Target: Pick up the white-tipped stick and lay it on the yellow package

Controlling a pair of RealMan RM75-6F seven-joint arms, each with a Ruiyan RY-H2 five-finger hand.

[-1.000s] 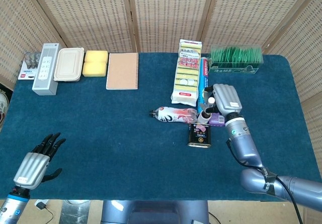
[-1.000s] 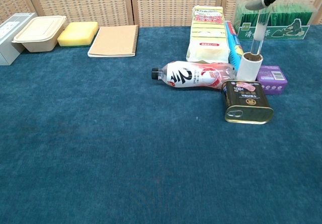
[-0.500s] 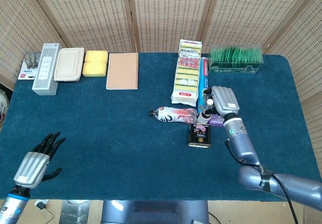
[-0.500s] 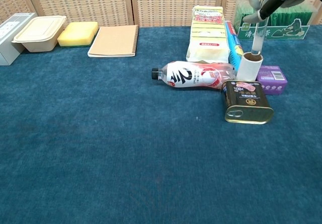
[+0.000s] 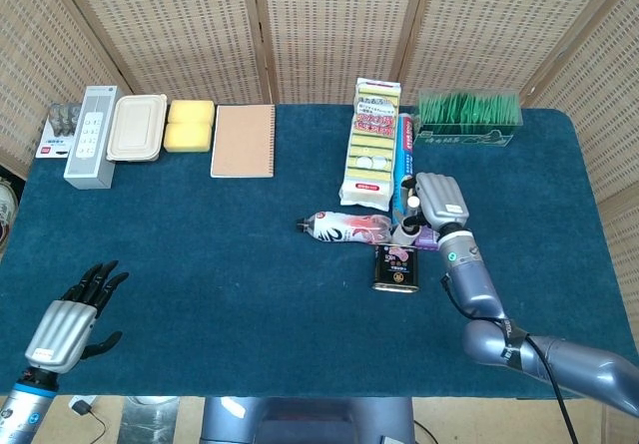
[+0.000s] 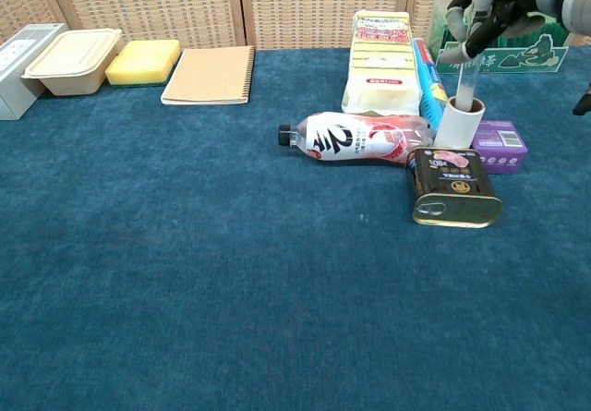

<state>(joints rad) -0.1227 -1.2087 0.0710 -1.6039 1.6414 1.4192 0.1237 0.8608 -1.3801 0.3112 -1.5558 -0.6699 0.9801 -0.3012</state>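
While the right hand (image 6: 489,9) grips the white-tipped stick (image 6: 469,55) upright, its lower end sits in a white roll (image 6: 458,123). Lift barely begun; yellow package (image 6: 382,63) lies at ten o'clock, nothing on it. Left hand (image 5: 72,319) idle, fingers spread.

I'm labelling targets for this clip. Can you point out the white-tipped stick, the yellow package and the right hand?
Stick (image 6: 468,65), chest view, on its clear shaft above the white roll.
Yellow package (image 5: 371,150), head view, on the middle of its printed top face.
Right hand (image 5: 440,198), head view, on the grey back of the hand.
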